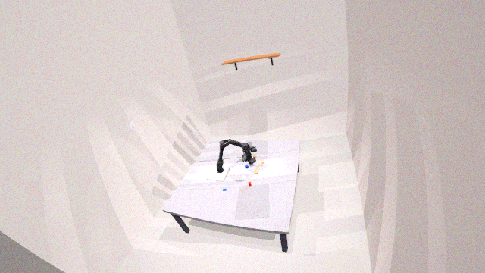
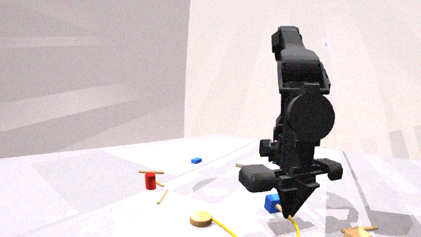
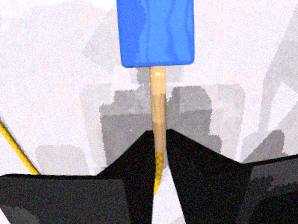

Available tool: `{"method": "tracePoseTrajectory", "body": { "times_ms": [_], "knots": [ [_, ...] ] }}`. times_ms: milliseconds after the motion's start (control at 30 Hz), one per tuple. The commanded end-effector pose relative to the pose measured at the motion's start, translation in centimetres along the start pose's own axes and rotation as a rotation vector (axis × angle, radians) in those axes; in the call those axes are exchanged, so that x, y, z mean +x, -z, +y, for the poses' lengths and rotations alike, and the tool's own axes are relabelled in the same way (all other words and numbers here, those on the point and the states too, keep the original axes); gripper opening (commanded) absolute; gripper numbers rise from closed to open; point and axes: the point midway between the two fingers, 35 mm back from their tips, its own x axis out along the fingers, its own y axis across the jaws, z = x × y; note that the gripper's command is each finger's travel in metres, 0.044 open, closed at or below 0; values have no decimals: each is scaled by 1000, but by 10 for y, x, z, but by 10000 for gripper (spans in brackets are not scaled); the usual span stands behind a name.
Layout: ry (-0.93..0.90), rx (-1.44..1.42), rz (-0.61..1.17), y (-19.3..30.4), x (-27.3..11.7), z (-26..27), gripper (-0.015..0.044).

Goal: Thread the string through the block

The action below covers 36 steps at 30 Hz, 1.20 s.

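Note:
My gripper (image 2: pixel 289 216) (image 3: pixel 158 136) is shut on the string's stick (image 3: pixel 158 100) (image 2: pixel 279 208), near its string end. The stick points away from the fingers to the near side of a blue block (image 3: pixel 157 32) (image 2: pixel 272 203) (image 1: pixel 246 166) with wavy grain. Its far end is hidden there; the hole is not visible, so I cannot tell how far inside it is. The block's far side is out of the wrist view. The yellow string (image 3: pixel 18 151) (image 2: pixel 225 227) leads from the round wooden button (image 2: pixel 200 219) (image 1: pixel 256 172); its other end is at the stick, below the fingertips.
A wooden piece (image 2: pixel 358 232) with a stick (image 2: pixel 372 228) is at the lower right in the exterior view. A red cylinder (image 2: pixel 150 182) (image 1: pixel 249 183) stands among loose sticks (image 2: pixel 150 172) (image 2: pixel 162 196). A small blue block (image 2: pixel 196 160) (image 1: pixel 224 189) lies farther off.

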Motion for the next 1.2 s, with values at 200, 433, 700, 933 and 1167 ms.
{"method": "tracePoseTrajectory", "body": {
  "times_ms": [200, 433, 700, 933, 1167],
  "knots": [
    [3, -5, 7, -13, -1, 0, 0],
    [3, -5, 6, -22, -1, 0, 0],
    [3, -5, 5, -32, -1, 0, 0],
    [1, 1, -3, -30, 0, 0, 124],
    [0, 1, -2, -27, -39, 2, 124]
  ]
}}
